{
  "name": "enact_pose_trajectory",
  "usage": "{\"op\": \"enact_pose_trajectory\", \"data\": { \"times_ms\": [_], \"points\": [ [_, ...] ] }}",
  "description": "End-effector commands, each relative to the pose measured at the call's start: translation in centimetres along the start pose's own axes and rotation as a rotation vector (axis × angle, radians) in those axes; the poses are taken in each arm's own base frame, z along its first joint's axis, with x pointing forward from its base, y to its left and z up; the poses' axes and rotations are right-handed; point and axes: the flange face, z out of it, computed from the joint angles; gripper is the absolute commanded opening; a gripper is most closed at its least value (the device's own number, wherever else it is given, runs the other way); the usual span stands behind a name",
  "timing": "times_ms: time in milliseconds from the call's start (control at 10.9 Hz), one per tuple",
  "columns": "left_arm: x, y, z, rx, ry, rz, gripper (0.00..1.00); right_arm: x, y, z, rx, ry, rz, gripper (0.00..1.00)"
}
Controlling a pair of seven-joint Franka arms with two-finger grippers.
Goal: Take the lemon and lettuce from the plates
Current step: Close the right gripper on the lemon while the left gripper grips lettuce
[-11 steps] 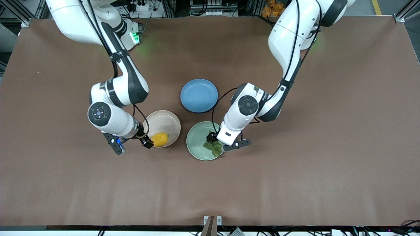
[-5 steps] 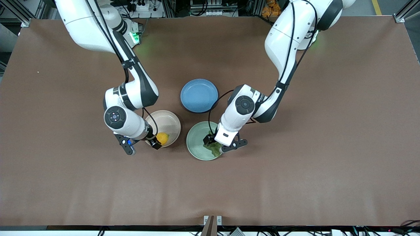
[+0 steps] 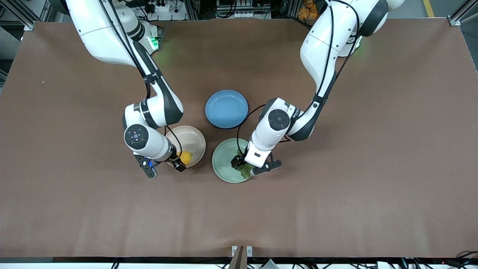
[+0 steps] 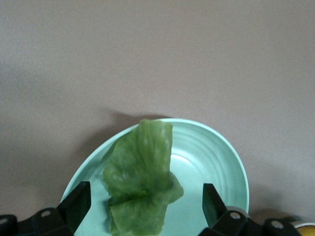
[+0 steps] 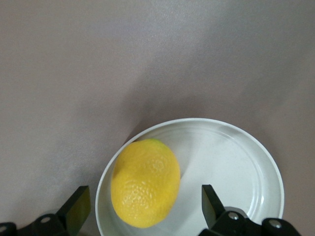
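The yellow lemon (image 3: 185,157) lies on the beige-pink plate (image 3: 192,139), at its edge nearest the front camera. My right gripper (image 3: 178,163) is open right over it; in the right wrist view the lemon (image 5: 145,183) sits between the spread fingers (image 5: 78,206) on the plate (image 5: 236,162). The green lettuce (image 3: 244,170) lies on the mint green plate (image 3: 223,157). My left gripper (image 3: 242,166) is open low over it; in the left wrist view the lettuce (image 4: 142,177) lies between the fingers (image 4: 76,201) on the plate (image 4: 216,157).
A blue round plate (image 3: 226,108) stands farther from the front camera, between the two arms. Brown table (image 3: 336,194) spreads all around the plates.
My right gripper has moved toward the lemon and now stands over it. My left gripper has sunk a little lower onto the lettuce. Both stay open.
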Motion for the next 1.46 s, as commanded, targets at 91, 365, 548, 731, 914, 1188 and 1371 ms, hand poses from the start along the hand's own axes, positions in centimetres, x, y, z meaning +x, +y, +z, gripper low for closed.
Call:
{"op": "enact_pose_trajectory", "data": {
  "times_ms": [91, 365, 548, 731, 914, 1188, 1371],
  "points": [
    [0.7, 0.2, 0.3, -0.032, 0.017, -0.057, 0.89, -1.2, -0.7, 1.2, -0.001, 0.019, -0.006, 1.00],
    [0.9, 0.3, 0.2, -0.037, 0.021, -0.077, 0.61, -1.2, -0.5, 2.6, -0.023, 0.023, -0.014, 1.00],
    [0.8, 0.4, 0.2, -0.038, 0.020, -0.078, 0.51, -1.1, -0.4, 3.1, -0.032, 0.026, -0.016, 1.00],
    [0.7, 0.4, 0.2, -0.035, 0.021, -0.076, 0.43, -1.1, -0.4, 3.3, -0.034, 0.027, -0.017, 0.79],
    [0.6, 0.4, 0.3, -0.037, 0.025, -0.071, 0.42, -1.0, -0.4, 3.2, -0.030, 0.028, -0.016, 0.26],
    [0.5, 0.4, 0.4, -0.036, 0.024, -0.072, 0.32, -1.0, -0.3, 2.8, -0.039, 0.043, -0.030, 0.24],
    [0.5, 0.3, 0.5, -0.035, 0.023, -0.072, 0.23, -0.5, -0.1, 1.9, -0.051, 0.043, -0.026, 0.26]
  ]
}}
